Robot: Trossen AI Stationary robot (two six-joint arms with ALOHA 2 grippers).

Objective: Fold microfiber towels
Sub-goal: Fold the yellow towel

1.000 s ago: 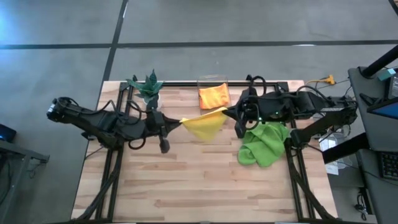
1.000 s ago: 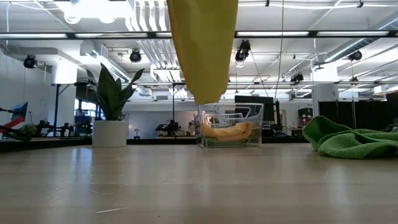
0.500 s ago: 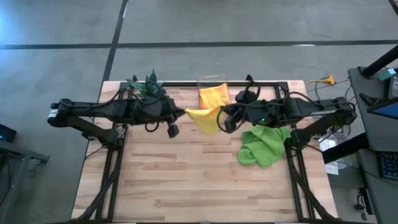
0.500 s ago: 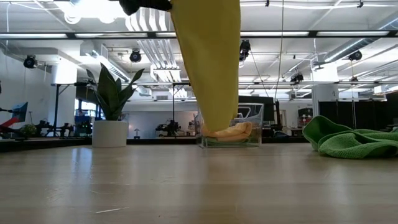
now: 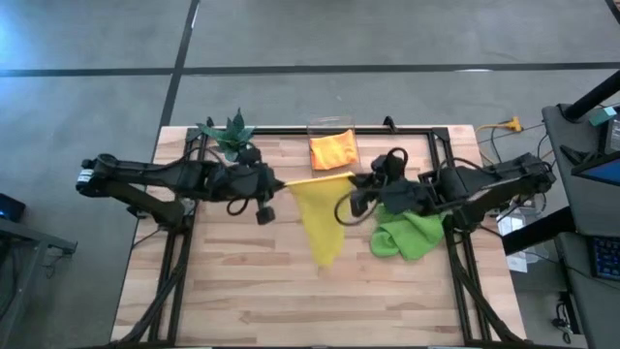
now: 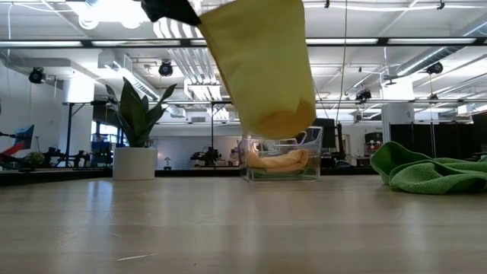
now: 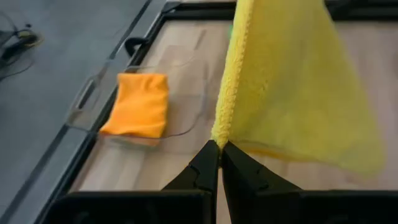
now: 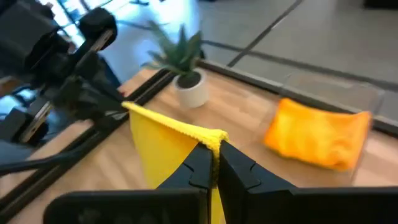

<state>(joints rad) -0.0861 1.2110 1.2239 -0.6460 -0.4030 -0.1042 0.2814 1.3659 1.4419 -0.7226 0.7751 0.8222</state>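
Observation:
A yellow towel (image 5: 320,218) hangs in the air over the middle of the table, held at its two upper corners. My left gripper (image 5: 281,182) is shut on the left corner and my right gripper (image 5: 355,179) is shut on the right one. The towel's top edge runs nearly straight between them. In the low view its free lower end (image 6: 278,122) is clear of the table. An orange towel (image 5: 332,151) lies folded in a clear bin (image 5: 330,124) at the far edge. A lime green towel (image 5: 412,231) lies in a heap on the table at the right. My left gripper pinches the yellow towel's upper left corner (image 7: 219,133) between its two fingertips, slanting down from the table's left. The cloth hangs below, clear of the table. My right gripper pinches the upper right corner (image 8: 214,138) between its fingertips, slanting down from the table's right. The top edge (image 8: 168,123) is drawn nearly straight toward the other gripper.
A small potted plant (image 5: 232,136) stands at the far left corner, close behind my left arm. The black frame rail (image 5: 291,130) runs along the far edge. The near half of the wooden table (image 5: 310,301) is bare.
Both grippers have sunk a little. They came closer together, then drew apart again, still shut on the towel's corners. The yellow towel, bunched between them before, now has its top edge pulled straight. Its lower part has swung out toward the table's near edge.

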